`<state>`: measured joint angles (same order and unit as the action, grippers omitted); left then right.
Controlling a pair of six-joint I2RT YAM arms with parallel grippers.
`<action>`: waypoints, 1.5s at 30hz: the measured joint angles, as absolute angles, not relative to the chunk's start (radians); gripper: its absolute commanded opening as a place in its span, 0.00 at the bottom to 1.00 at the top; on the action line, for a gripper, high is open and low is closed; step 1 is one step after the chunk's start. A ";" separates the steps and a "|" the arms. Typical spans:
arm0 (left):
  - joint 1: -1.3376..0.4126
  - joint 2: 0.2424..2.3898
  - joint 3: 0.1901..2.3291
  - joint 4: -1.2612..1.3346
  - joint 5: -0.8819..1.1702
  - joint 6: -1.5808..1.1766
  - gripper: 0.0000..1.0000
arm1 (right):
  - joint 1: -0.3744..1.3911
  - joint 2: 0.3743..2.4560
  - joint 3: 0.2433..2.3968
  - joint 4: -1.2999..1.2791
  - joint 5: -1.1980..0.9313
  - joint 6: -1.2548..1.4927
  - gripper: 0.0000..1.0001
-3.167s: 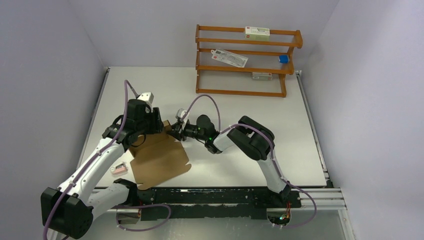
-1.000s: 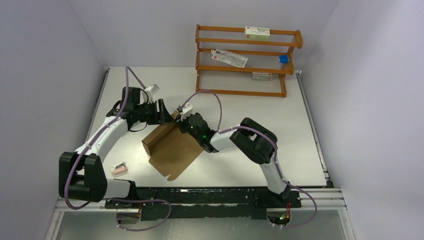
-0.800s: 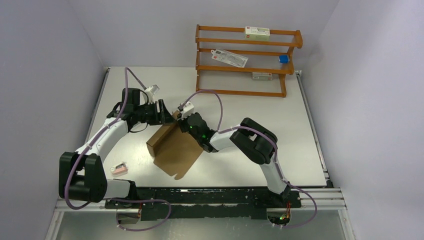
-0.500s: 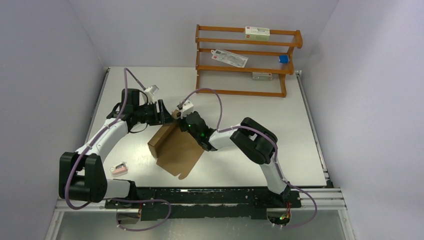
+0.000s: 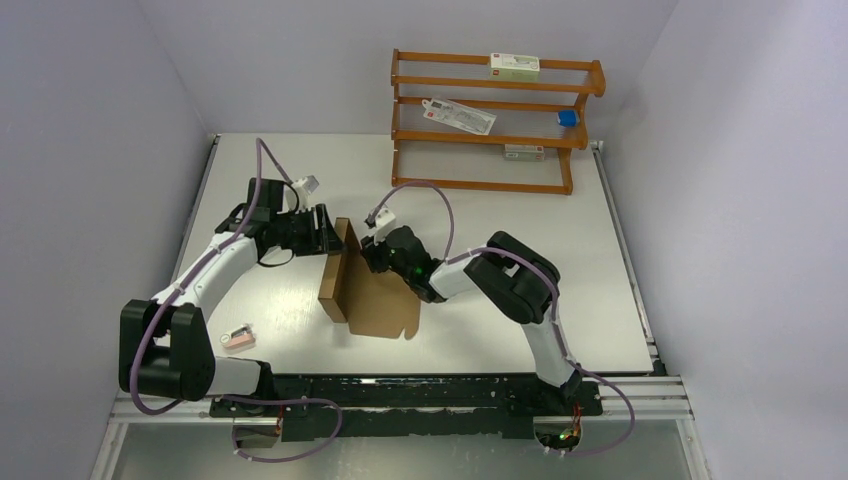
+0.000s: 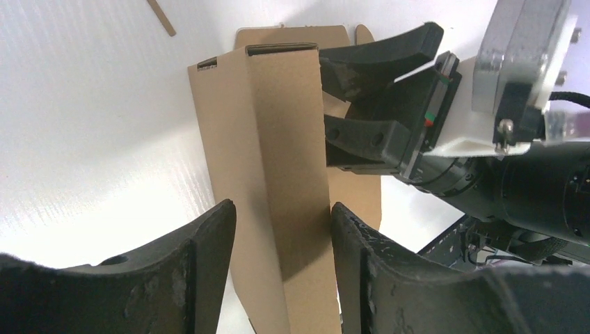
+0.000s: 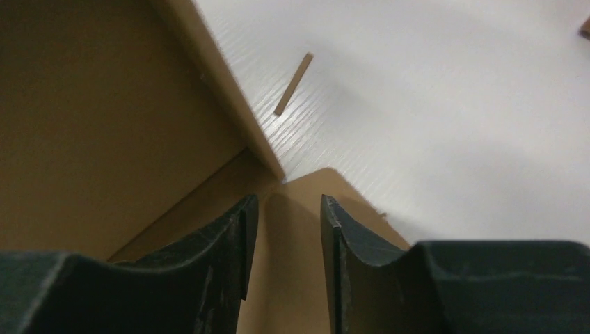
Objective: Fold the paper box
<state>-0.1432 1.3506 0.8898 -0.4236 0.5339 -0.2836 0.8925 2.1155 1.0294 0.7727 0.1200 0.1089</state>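
The paper box sits mid-table with one wall upright. The left gripper has its jaws spread astride that wall, and the right gripper has its jaws spread just inside it. Only the left seems to pinch the wall, keeping it upright. The box holds nothing, and the wooden rack holds white cartons.

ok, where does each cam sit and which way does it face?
Top external: above and behind the arms, looking down; both arms, box, rack show.
Left wrist: on the left arm, looking past its fingers at the box's raised wall.
Right wrist: on the right arm, looking past its fingers at the box floor and table.
Shared: top and left wrist both show the right end effector.
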 measured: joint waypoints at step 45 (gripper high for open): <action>-0.035 1.294 0.803 -0.382 0.559 -0.323 0.46 | 0.527 1.655 0.764 0.308 -0.397 0.663 0.60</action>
